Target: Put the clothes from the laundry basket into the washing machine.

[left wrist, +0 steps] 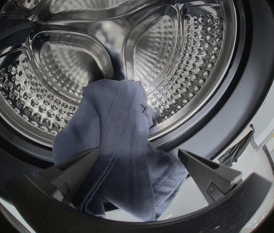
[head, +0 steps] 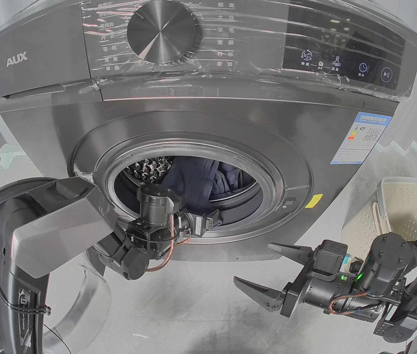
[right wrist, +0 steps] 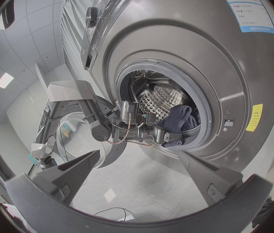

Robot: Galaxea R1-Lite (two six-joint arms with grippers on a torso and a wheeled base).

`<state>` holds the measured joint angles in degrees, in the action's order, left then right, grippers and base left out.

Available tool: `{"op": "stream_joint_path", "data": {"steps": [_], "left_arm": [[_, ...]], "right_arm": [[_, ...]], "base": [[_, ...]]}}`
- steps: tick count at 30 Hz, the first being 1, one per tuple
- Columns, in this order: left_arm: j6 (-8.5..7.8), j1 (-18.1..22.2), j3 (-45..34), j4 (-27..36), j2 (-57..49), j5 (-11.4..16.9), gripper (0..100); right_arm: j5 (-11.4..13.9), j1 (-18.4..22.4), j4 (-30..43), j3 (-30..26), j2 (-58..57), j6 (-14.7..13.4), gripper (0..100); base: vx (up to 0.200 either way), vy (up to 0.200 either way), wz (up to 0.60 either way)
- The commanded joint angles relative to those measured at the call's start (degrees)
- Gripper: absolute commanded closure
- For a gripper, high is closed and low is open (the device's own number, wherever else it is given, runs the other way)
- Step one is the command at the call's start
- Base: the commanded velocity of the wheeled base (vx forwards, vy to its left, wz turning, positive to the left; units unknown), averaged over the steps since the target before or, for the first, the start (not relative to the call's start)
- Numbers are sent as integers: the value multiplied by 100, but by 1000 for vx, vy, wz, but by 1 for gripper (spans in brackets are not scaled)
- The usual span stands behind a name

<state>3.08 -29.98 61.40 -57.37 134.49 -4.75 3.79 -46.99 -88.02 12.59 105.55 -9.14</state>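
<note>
Left arm (head: 61, 227): pale grey angular shell, black joints, copper-coloured cable (head: 170, 237).
Right gripper (head: 253, 263): black wedge fingers (right wrist: 208, 175), dotted pads, small screws, green light (head: 359, 275).

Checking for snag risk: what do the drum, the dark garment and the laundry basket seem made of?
Drum: apparently polished stainless steel, mirror-bright, embossed with dimples. Dark garment: soft navy knit, perhaps cotton, shown by folds and stitched seams. Laundry basket: likely matte cream plastic, moulded with small holes.
</note>
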Motion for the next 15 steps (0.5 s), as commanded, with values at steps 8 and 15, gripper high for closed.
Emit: {"op": "stream_joint_path", "data": {"steps": [8, 15], "left_arm": [[26, 106, 153, -11, 78, -8, 100], [412, 45, 539, 50, 60, -43, 100]], "right_arm": [[-1, -3, -5, 6, 10, 0, 0], [-1, -3, -5, 6, 1, 0, 0]], "base": [[0, 0, 0], [0, 0, 0]]}}
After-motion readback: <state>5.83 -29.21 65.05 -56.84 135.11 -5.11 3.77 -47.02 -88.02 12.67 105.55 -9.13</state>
